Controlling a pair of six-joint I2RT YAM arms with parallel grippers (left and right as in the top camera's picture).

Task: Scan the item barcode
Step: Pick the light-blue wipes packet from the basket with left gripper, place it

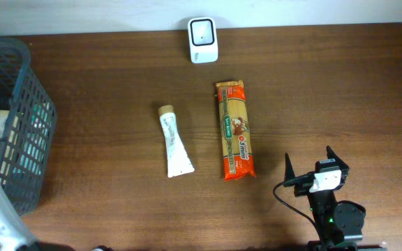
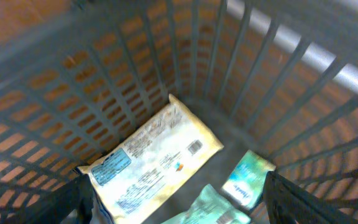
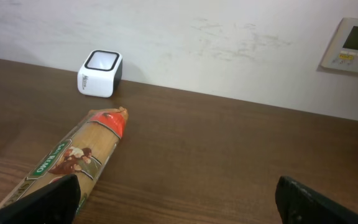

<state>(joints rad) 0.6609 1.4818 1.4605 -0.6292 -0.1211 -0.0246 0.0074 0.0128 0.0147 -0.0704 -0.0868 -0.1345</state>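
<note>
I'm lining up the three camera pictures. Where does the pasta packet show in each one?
Overhead: the pasta packet lies lengthwise right of centre, right of the white tube.
Left wrist: absent; only the inside of the basket shows.
Right wrist: packet at lower left, red end toward the wall.
Shared landmark: the white scanner at the table's far edge, in overhead and right wrist.

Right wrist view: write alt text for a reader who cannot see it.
A packet of spaghetti lies on the wooden table, reaching from lower left toward a white barcode scanner near the white wall. The open right gripper frames the bottom corners, holding nothing; a wall panel shows at upper right.
</note>
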